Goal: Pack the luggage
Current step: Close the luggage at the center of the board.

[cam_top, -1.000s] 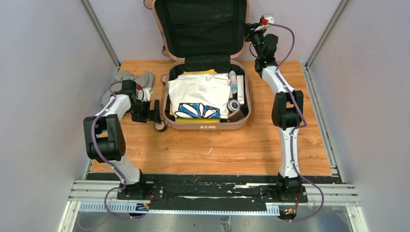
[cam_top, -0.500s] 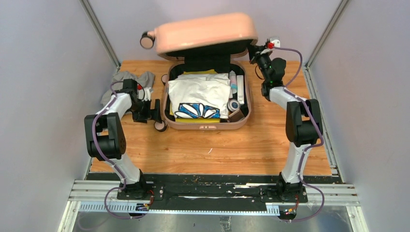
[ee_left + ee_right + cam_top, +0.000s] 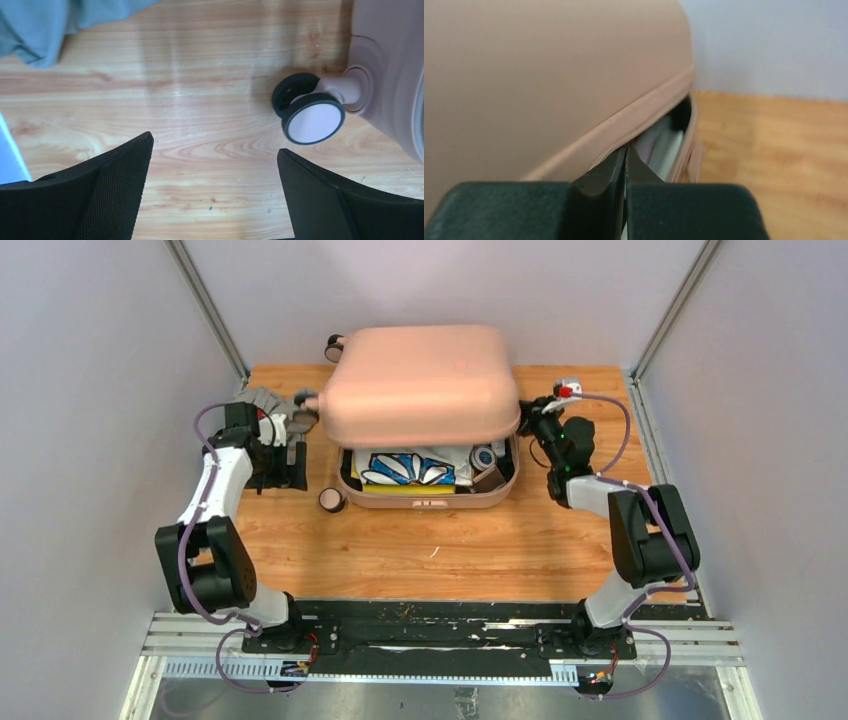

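The pale pink luggage lies on the wooden table with its lid tipped down, half shut over the base. A white shirt with a blue pattern and small items show in the gap at the front. My right gripper is shut, with its tips against the lid's right rim; in the right wrist view the gripper touches that rim from below. My left gripper is open and empty, low over the table left of the luggage. In the left wrist view it frames bare wood near a luggage wheel.
A grey garment lies at the back left of the table, behind my left arm; it also shows in the left wrist view. A front luggage wheel sticks out at the base's near left corner. Grey walls close in both sides.
The lid has swung from upright down over the base, with my right gripper following it forward and down. My left gripper has moved back and left, away from the luggage.
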`<state>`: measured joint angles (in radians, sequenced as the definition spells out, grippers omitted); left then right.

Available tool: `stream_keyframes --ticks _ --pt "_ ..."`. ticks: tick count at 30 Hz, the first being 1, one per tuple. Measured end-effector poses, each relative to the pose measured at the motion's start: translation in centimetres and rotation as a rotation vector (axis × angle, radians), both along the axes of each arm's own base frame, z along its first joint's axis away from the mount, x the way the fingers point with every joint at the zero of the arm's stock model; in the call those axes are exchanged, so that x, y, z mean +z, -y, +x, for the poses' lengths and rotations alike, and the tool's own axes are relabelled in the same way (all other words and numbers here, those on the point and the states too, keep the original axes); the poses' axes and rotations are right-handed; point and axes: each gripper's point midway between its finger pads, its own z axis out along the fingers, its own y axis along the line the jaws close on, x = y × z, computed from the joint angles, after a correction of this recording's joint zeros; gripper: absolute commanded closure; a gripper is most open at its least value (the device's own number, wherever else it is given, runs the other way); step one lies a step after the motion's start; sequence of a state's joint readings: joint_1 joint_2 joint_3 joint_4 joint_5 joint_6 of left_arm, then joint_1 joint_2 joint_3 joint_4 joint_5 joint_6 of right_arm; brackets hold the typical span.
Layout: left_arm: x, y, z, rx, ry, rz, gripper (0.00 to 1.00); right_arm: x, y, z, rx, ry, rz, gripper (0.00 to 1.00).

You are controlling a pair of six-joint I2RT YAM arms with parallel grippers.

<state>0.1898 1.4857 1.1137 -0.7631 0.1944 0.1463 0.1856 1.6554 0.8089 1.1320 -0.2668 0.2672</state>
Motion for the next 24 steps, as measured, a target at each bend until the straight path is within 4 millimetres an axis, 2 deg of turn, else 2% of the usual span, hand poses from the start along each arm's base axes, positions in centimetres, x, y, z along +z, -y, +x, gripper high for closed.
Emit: stream_keyframes --ticks 3,5,8,12,15,18,21,24 --pt "0.9 -1.0 -0.6 0.023 0.025 0.034 0.00 -3.5 0.2 -2.7 0.003 -0.125 0.019 0.95" --pt "1.0 -1.1 -1.5 0.018 0.007 0.044 0.00 -4.7 0.4 -4.7 -0.004 -0.173 0.037 0.93" --pt "1.4 -1.3 -2.1 0.017 0.010 0.060 0.00 -4.3 0.8 -6.7 -0.020 -0.181 0.065 0.90" --pt "1.7 -1.7 -2.5 0.019 0.019 0.091 0.00 -2.9 2.2 -7.9 -0.084 -0.185 0.101 0.73" --pt "2.0 -2.0 -3.3 0.014 0.028 0.121 0.00 -2.4 3.4 -8.4 -0.140 -0.210 0.129 0.66" --pt "3.0 -2.2 -4.2 0.003 0.049 0.147 0.00 -2.2 4.6 -7.6 -0.196 -0.271 0.147 0.63" --pt "4.5 -2.1 -5.1 -0.014 0.088 0.167 0.00 -0.4 5.5 -5.2 -0.246 -0.328 0.163 0.55" --pt "5.9 -1.9 -6.1 -0.033 0.117 0.182 0.00 1.4 5.8 -2.4 -0.270 -0.377 0.172 0.52"
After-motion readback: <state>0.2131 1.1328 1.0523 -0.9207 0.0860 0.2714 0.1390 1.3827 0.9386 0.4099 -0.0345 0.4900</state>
